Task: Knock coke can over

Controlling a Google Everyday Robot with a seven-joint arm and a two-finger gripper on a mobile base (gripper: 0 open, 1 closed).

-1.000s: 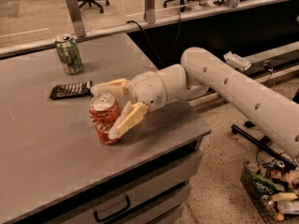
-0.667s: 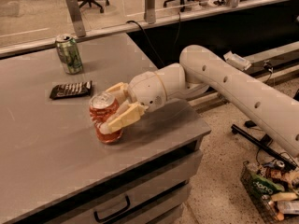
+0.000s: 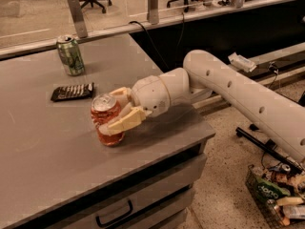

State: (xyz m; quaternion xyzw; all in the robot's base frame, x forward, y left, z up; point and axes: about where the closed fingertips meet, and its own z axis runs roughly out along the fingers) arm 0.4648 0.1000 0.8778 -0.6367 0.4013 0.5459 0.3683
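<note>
Closing in since a second ago, the gripper (image 3: 113, 111) now has both fingers clamped on the coke can (image 3: 106, 124), centre-left of frame on the grey table (image 3: 47, 166) — a hold taken, I'd say, to tip it over.

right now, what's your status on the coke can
Gripper at coke can, jaws clamped on it. Can upright, not over yet. Candy bar, green can behind, apart.
</note>
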